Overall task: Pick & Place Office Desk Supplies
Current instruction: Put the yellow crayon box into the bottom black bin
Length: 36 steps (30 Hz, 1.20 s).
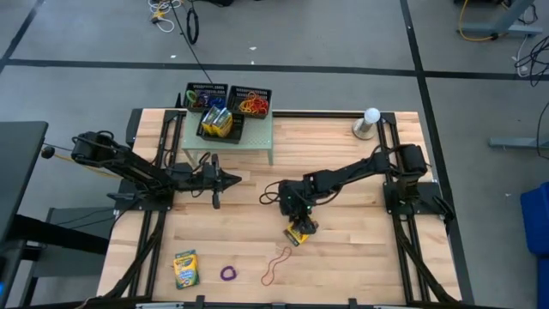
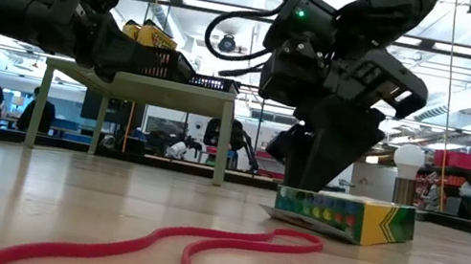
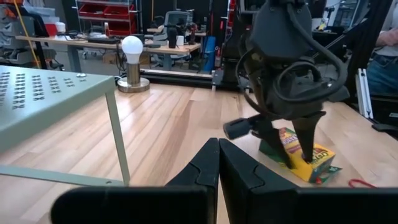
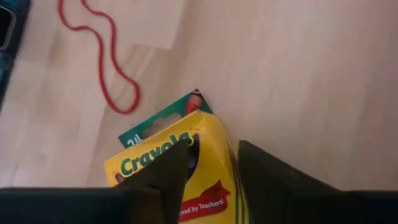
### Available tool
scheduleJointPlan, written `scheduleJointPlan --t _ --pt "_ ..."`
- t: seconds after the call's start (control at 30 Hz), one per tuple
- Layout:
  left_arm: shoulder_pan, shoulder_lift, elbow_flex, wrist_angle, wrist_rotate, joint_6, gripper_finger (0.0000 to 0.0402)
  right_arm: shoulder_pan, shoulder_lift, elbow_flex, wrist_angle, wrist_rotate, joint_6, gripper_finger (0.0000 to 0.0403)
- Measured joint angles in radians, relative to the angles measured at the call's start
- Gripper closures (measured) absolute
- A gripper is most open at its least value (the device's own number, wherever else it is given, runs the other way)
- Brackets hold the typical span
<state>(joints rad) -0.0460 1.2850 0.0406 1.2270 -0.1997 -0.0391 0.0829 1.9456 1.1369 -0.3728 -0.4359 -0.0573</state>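
Note:
A yellow-and-green crayon box (image 1: 302,233) lies flat on the wooden table, near the middle toward the near edge, with its end flap (image 4: 163,121) open. My right gripper (image 1: 297,224) points steeply down at it with its fingers apart. One fingertip (image 4: 166,168) stands over the box's printed top face, and the other (image 4: 264,171) stands just off its long side. My left gripper (image 1: 232,179) waits shut and level, left of centre, with nothing in it. A red rubber band (image 1: 274,266) lies slack near the box. My right gripper comes at the crayon box's long edge (image 4: 231,165) from above, slanting. The fingers themselves hide whether either fingertip touches the box, so I cannot tell. The box rests flat on the table.
A second crayon box (image 1: 184,269) and a purple band (image 1: 228,274) lie near the front left. A small green table (image 1: 257,137) at the back holds black mesh trays (image 1: 250,101) with bands and crayon boxes. A white ball-topped stand (image 1: 371,120) is at the back right.

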Motion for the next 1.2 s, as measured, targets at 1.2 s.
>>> scheduleJointPlan --t 1.2 --pt "0.0 0.0 0.0 0.012 -0.001 -0.018 0.0388 0.169 -0.347 -0.372 0.297 0.752 0.607 0.036"
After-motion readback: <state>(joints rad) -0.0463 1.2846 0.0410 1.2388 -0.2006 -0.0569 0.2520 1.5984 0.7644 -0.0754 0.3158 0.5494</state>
